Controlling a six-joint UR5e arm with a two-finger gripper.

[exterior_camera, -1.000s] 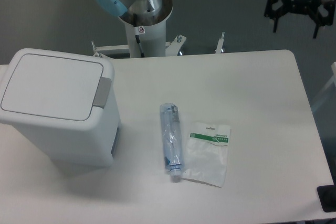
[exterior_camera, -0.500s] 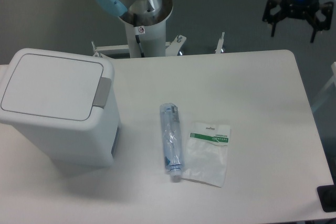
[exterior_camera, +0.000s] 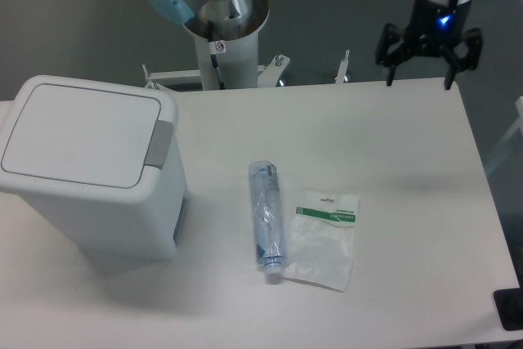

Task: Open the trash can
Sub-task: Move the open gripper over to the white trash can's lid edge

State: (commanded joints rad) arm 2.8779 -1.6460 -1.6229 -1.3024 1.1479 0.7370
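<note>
Large white boxy plastic trash can [exterior_camera: 90, 173] at table's left end, flat lid shut, grey push tab [exterior_camera: 160, 144] untouched. Black two-finger gripper [exterior_camera: 418, 79] over far right edge, fingers spread wide, holding nothing. Step: approach. Next: cross to tab, press down.

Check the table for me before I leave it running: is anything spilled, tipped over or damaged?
Nothing stands out. The trash can stands upright with its lid shut. A clear plastic bottle lies on its side beside a flat plastic bag, with no spill around them. The gripper hangs open at the table's far edge, holding nothing.
</note>
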